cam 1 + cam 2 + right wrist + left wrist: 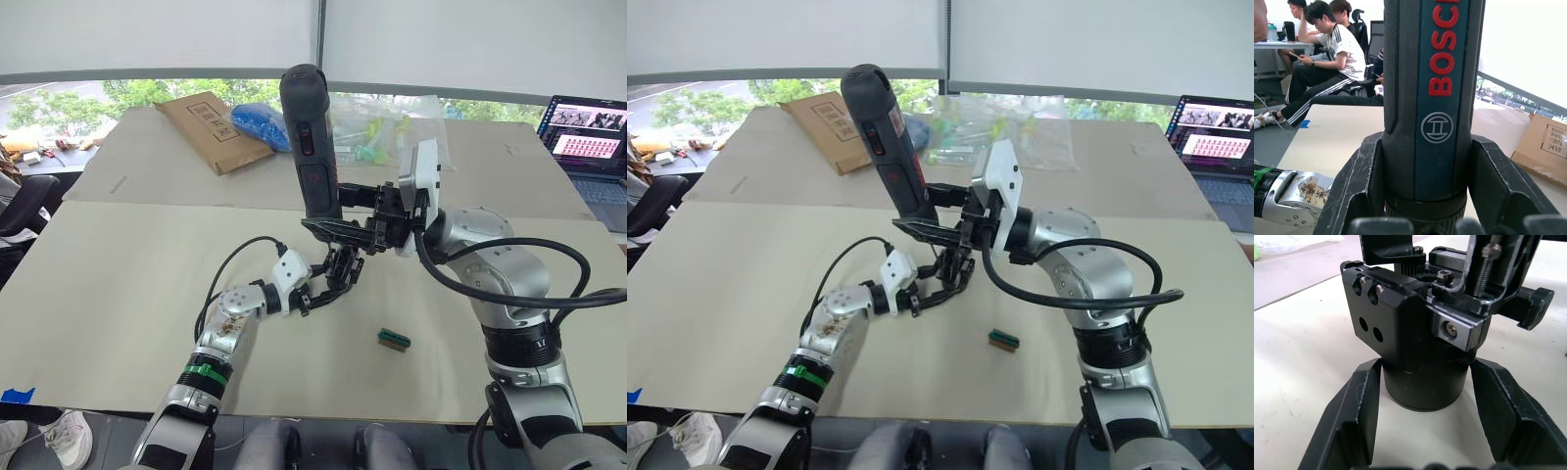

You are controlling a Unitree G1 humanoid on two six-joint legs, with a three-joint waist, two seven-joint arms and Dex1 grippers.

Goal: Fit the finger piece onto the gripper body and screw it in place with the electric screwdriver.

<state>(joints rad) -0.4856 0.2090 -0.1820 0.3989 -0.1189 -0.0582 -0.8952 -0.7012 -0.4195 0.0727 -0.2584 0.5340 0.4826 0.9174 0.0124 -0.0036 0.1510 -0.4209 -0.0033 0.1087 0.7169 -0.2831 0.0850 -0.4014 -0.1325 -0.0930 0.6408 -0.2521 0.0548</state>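
right gripper pinches screwdriver, top middle, low on its long hard handle; top-heavy, may tip | left gripper squeezes body, middle; hard, round base, hold low

We are in an office-like lab: an open laptop with a lit screen, seated people on office chairs, wide beige tabletop.
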